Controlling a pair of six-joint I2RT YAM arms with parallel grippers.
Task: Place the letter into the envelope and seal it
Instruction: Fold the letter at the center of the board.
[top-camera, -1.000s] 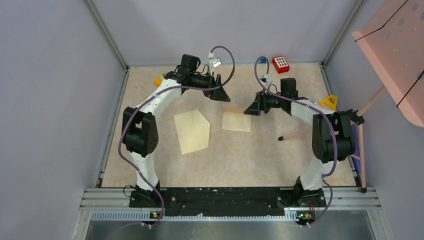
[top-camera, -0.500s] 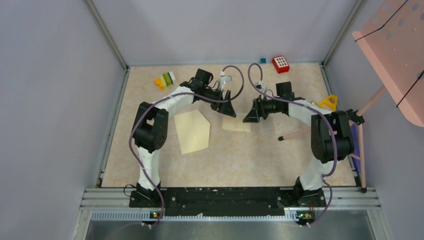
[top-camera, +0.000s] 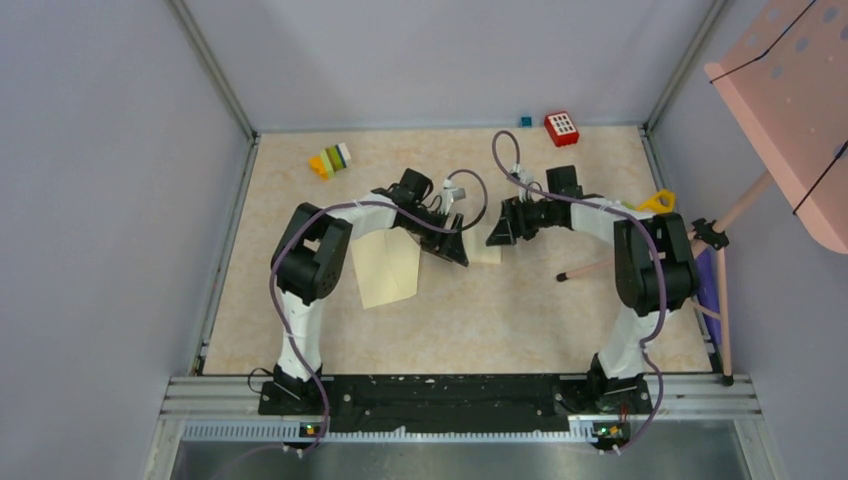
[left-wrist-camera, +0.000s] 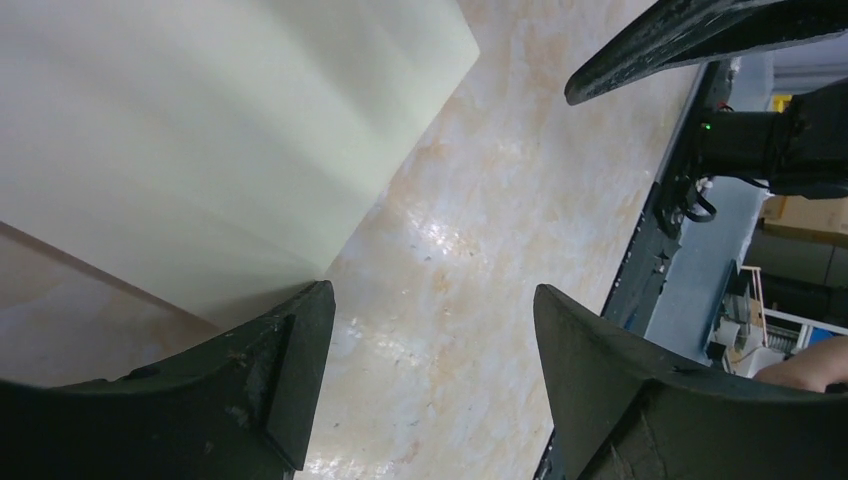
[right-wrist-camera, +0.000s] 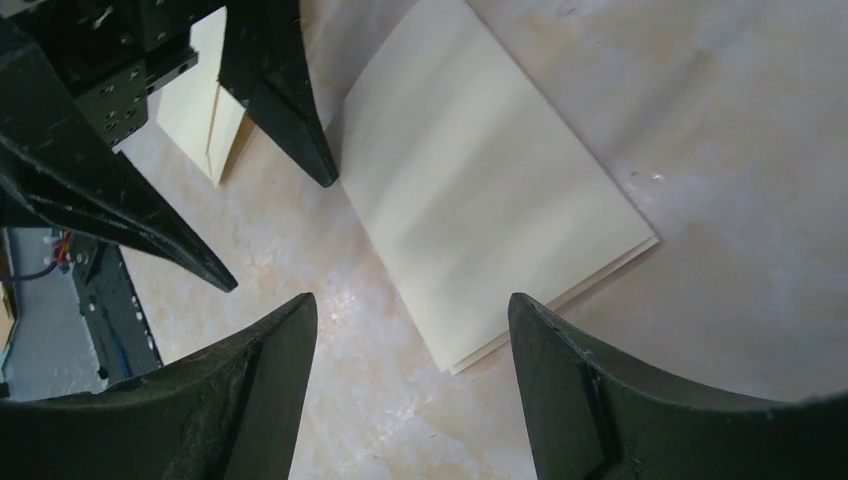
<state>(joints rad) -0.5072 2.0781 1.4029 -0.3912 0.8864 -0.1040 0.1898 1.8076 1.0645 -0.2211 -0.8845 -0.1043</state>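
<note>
So the envelope is lying flat just left of the letter, my left gripper hovers spread and empty at the letter's left edge, and the right gripper hangs spread and empty over it, so I'd call right nearer.

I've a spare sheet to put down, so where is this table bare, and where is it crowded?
Bare: the near strip of table between the envelope and the base rail; also the far middle, between the coloured blocks and the red block. Crowded: the centre, where the left tool and right tool hover open at the letter.
</note>
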